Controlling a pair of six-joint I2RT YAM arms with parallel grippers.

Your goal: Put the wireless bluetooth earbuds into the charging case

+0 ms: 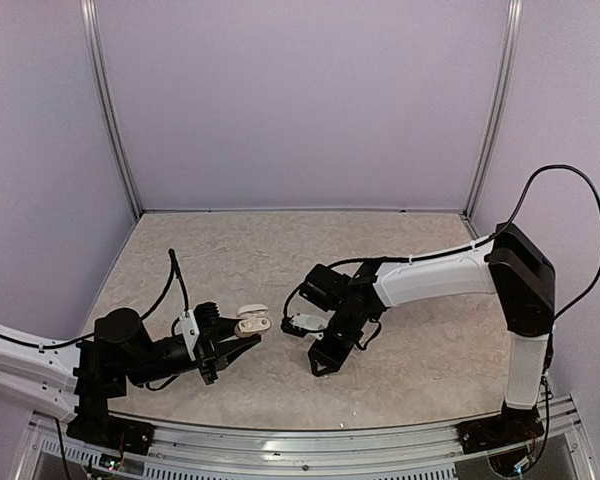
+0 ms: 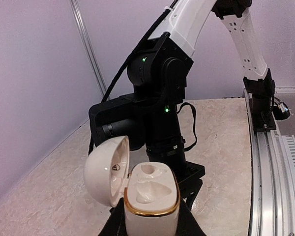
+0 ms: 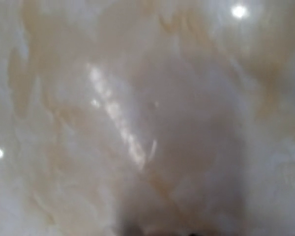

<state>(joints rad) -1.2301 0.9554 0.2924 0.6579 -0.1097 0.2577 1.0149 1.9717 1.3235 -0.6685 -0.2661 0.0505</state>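
At the near left of the bench (image 1: 230, 250), my left hand (image 1: 242, 338) is pinched on the charging case (image 2: 151, 196). Its lid (image 2: 106, 169) hangs open to one side, and both wells look empty. The case's long axis points toward my right hand (image 1: 325, 358), just beside it and tipped down at the bench. Whether its fingers are spread, I cannot tell. I can't pick out any earbuds, since the right wrist view is only blurred bench. There is open room farther back, and the near edge is close.

Pale lilac walls (image 1: 300, 100), beige marbled tabletop (image 1: 250, 250)
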